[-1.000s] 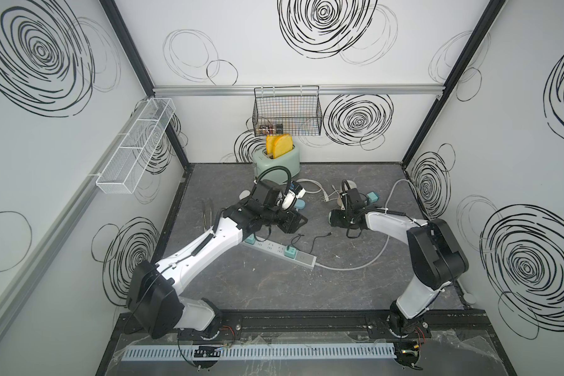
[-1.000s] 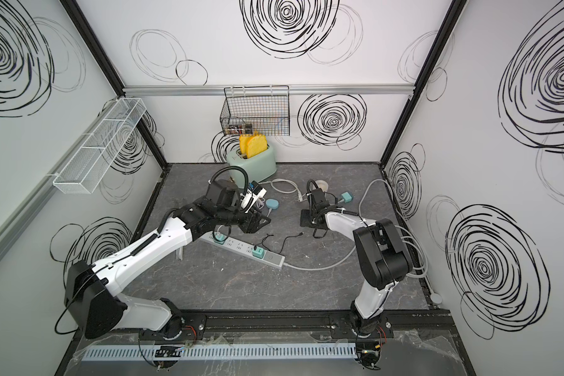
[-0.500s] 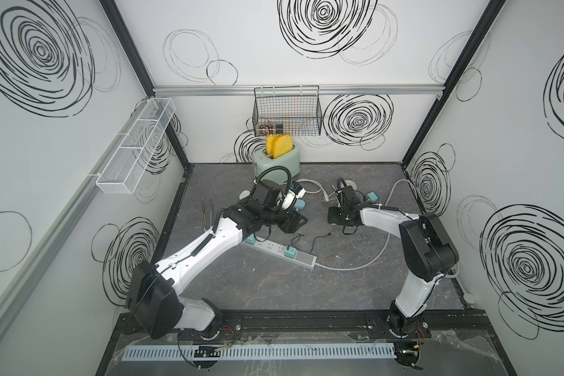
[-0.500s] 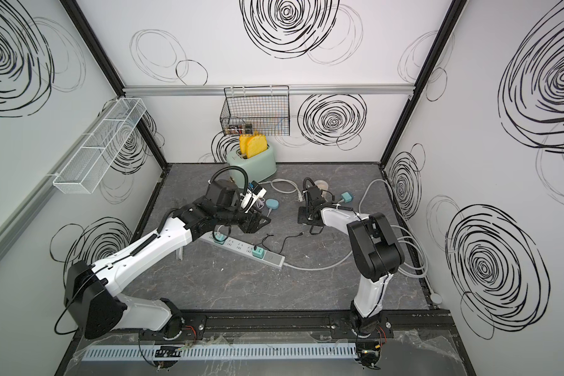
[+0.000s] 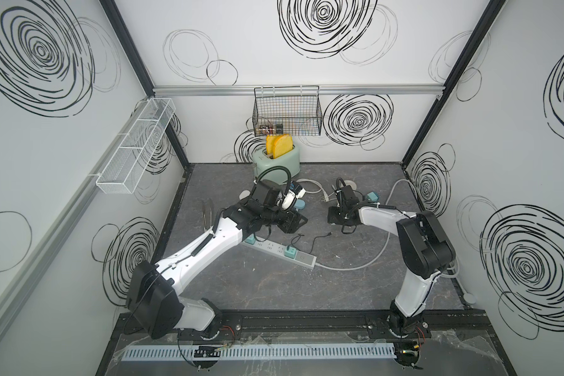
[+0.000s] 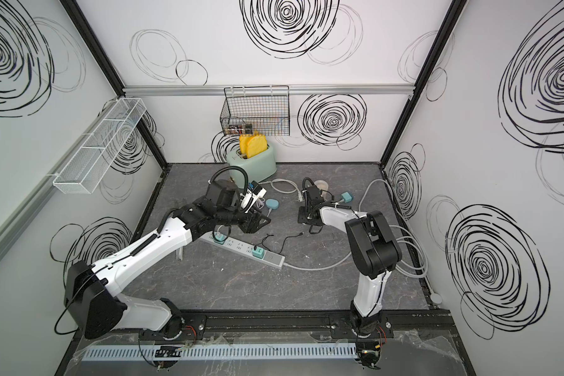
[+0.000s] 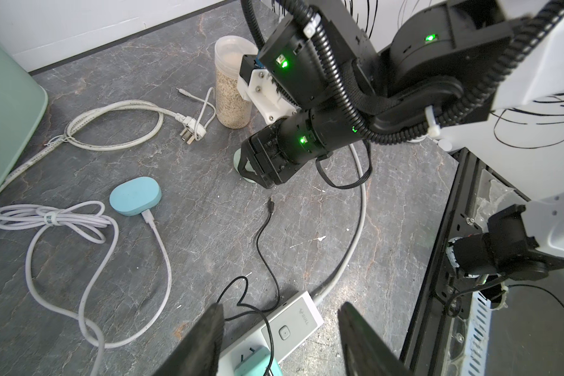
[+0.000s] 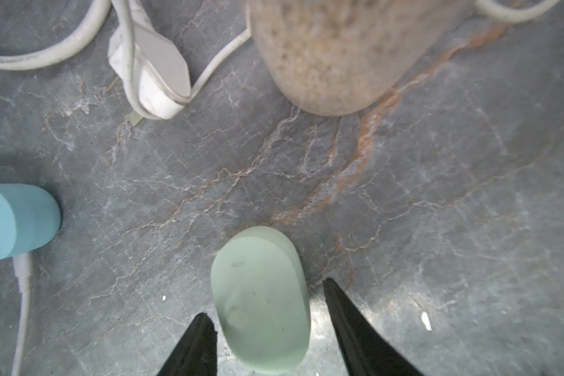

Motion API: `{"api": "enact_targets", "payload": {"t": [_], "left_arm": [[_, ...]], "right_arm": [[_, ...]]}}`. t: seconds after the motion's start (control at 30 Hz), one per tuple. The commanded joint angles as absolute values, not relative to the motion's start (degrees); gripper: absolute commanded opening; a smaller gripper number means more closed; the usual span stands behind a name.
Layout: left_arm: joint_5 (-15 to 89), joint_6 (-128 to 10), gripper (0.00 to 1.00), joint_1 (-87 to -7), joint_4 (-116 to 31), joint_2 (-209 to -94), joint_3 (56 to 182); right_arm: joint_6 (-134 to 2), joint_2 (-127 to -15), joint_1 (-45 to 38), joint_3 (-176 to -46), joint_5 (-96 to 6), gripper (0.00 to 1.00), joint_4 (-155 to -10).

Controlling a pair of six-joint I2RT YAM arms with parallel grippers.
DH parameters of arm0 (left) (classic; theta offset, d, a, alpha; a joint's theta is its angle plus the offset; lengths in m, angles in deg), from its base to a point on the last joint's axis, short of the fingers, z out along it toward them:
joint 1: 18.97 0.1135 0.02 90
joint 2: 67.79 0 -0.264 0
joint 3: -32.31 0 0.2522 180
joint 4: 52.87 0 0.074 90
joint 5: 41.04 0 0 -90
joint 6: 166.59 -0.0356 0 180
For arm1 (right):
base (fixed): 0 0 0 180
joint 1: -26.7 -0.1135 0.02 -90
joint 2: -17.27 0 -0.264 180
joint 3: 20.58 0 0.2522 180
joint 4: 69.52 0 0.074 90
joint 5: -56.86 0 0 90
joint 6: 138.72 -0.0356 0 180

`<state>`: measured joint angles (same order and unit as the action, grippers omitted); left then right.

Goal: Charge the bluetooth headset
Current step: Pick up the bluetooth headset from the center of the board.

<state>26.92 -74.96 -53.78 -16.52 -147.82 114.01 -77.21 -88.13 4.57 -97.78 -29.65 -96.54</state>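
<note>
The bluetooth headset case (image 8: 261, 302), a pale green oval, lies on the grey tabletop. My right gripper (image 8: 266, 298) is open and straddles it, with a sliver of table showing on each side. In the left wrist view the case (image 7: 243, 166) peeks out under that gripper. A thin black charging cable ends free on the table (image 7: 270, 205) and runs back to a teal adapter (image 7: 258, 361) in the white power strip (image 7: 293, 322). My left gripper (image 7: 281, 306) hangs open and empty above the strip's switch end.
A blue case (image 7: 135, 195) with a white cable plugged in lies left of the green one. A jar of grain (image 7: 232, 97) and a white plug (image 7: 191, 128) sit just behind. The green toaster (image 5: 275, 159) stands at the back wall, under a wire basket (image 5: 287, 114).
My right gripper has slid left and come down over the pale green case, and its jaws have narrowed a little. The left arm has not moved.
</note>
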Motion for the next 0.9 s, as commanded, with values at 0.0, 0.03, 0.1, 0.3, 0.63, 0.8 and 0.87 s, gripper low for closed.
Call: {"api": "enact_targets", "payload": {"t": [0.0,0.03,0.1,0.3,0.63,0.8,0.87], "left_arm": [[26.54,-75.98,0.60,-53.33,-18.28,-146.10,114.44],[26.55,-75.98,0.60,-53.33,-18.28,-146.10,114.45],[26.55,-75.98,0.60,-53.33,-18.28,-146.10,114.46],[26.70,-76.07,0.60,-53.33,-18.18,-146.19,114.45],[26.77,-76.14,0.60,-53.36,-18.19,-146.19,114.45],[26.73,-76.11,0.60,-53.31,-18.08,-146.27,114.45],[26.73,-76.15,0.60,-53.33,-18.09,-146.22,114.45]], "right_arm": [[-78.06,-89.38,4.97,-99.36,-29.88,0.59,-97.47],[-78.03,-89.60,4.90,-99.50,-29.89,0.59,-97.60],[-78.08,-89.73,4.90,-99.66,-29.88,0.58,-97.57],[-77.82,-89.30,4.97,-99.46,-29.84,0.51,-97.23],[-77.46,-89.14,4.99,-99.73,-29.81,0.59,-97.33],[-77.55,-88.73,5.00,-99.64,-29.73,0.51,-97.14],[-77.55,-88.72,5.04,-99.69,-29.86,0.49,-96.97]]}}
